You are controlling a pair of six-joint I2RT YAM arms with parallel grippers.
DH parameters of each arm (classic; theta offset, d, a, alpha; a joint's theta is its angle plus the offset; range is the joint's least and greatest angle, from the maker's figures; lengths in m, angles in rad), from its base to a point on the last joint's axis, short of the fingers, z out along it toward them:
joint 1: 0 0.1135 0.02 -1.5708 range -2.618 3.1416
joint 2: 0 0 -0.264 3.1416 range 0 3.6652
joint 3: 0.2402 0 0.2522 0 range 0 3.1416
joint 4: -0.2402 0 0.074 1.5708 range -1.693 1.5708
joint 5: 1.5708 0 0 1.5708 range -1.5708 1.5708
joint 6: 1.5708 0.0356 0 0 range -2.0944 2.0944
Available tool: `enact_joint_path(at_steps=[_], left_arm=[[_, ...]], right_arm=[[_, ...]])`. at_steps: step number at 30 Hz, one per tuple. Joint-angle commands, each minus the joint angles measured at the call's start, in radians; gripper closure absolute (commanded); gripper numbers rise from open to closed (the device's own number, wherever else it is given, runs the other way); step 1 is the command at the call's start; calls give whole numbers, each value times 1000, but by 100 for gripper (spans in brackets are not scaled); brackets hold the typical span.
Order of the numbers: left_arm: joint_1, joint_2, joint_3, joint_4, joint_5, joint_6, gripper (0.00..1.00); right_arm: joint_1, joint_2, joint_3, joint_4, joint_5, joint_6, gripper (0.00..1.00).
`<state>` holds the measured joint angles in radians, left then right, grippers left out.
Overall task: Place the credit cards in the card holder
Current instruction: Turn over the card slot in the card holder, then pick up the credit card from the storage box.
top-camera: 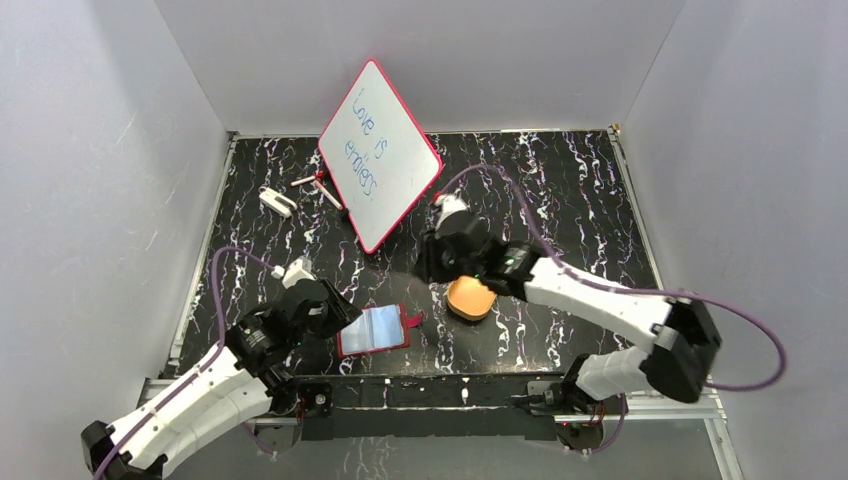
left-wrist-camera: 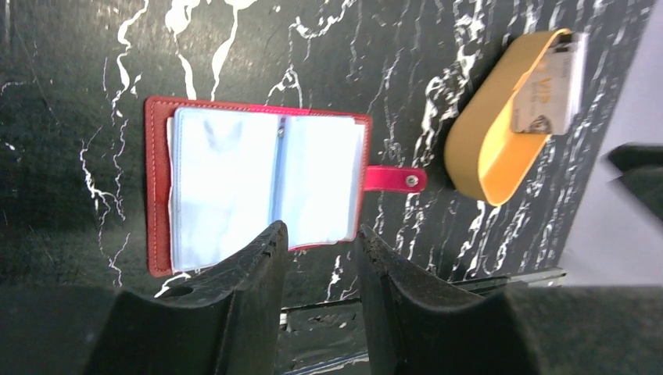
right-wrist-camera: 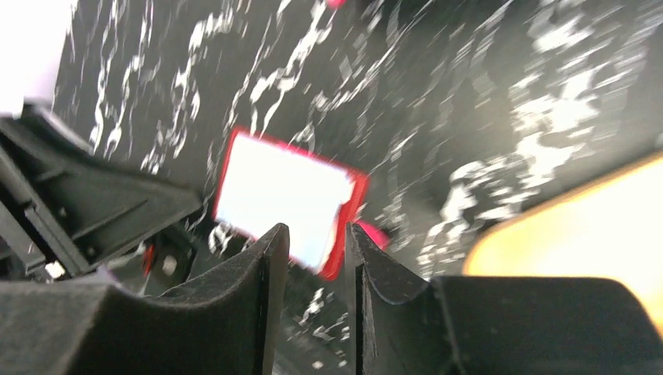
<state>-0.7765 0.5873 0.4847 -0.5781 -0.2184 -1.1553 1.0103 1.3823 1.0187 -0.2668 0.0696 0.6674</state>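
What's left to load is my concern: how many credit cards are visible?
1 for certain: a credit card propped inside the orange tray, apart from the open card holder. A pale edge behind it may be a second, and the holder's sleeves could hide more.

Right wrist view blurred, glare whitening the card holder (right-wrist-camera: 285,199)
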Motion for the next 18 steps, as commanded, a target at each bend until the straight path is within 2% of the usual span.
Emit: enact_joint_path(at_steps=[1, 5, 8, 11, 14, 18], left_arm=[[-4, -72, 18, -16, -74, 7, 63], [-3, -107, -9, 4, -76, -2, 62], [-3, -86, -23, 8, -65, -9, 62], [-4, -45, -28, 17, -40, -3, 62], [-3, -2, -25, 29, -15, 13, 62], [-3, 33, -26, 44, 16, 19, 62]], right_arm=[[-130, -143, 30, -179, 231, -210, 59], [-327, -187, 32, -297, 243, -330, 55], [-400, -191, -9, -302, 243, -393, 42], [-438, -154, -33, -296, 217, -406, 35], [-441, -123, -62, -245, 185, -401, 25], [-441, -53, -58, -238, 228, -396, 2]])
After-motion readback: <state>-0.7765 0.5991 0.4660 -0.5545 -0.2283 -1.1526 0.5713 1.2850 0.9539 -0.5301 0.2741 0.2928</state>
